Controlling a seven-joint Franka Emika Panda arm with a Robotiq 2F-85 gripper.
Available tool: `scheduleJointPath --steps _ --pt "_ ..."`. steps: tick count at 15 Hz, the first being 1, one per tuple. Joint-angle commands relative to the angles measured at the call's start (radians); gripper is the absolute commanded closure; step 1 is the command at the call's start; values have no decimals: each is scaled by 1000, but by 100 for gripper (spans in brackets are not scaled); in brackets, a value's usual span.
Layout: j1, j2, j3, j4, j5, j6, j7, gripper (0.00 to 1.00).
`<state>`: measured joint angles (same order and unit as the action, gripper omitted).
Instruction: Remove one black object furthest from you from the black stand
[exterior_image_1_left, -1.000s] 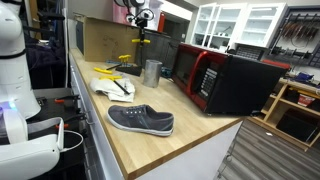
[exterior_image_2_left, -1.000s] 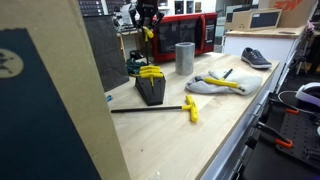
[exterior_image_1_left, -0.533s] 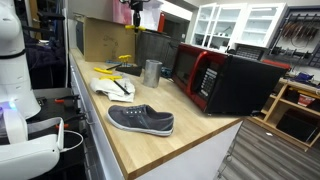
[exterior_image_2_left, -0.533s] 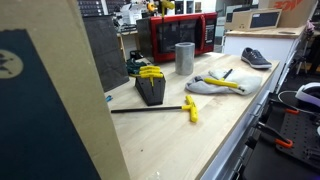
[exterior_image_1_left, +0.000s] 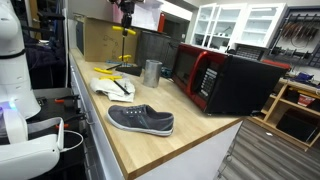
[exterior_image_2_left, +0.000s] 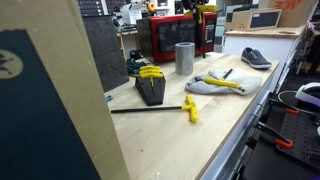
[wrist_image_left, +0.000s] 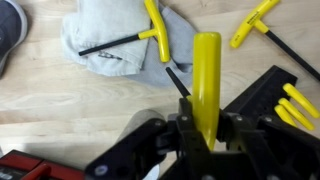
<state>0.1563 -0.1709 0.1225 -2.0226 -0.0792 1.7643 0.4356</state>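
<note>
Light wooden butcher-block countertop (exterior_image_1_left: 140, 150) with loose items along it.
Toward one end, a grey canvas sneaker with a white sole (exterior_image_1_left: 140, 120); further along, a crumpled pale grey cloth (exterior_image_1_left: 112, 87) and an upright plain metal cylinder cup (exterior_image_1_left: 152, 72) near a red-and-black microwave oven (exterior_image_1_left: 220, 80); beyond, a black tool stand (exterior_image_2_left: 151, 90), with a long black-shafted, yellow-handled T hex key (exterior_image_2_left: 160, 108) lying just beside it.

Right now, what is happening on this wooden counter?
The robot's gripper is shut on a yellow-handled T-shaped key and holds it high above the wooden counter. Below, the black stand holds more yellow-handled keys. A second key lies on the grey cloth.
</note>
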Motion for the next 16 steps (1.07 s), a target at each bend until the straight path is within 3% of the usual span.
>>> scheduleJointPath --steps 1,6,11,16 --pt "-22 -70 37 -102 -129 -33 -8 95" --pt "-28 -32 77 -182 -338 -39 73 95" --pt "-28 65 75 -232 -420 19 134 95" --pt "-18 154 58 -251 -535 -22 189 95"
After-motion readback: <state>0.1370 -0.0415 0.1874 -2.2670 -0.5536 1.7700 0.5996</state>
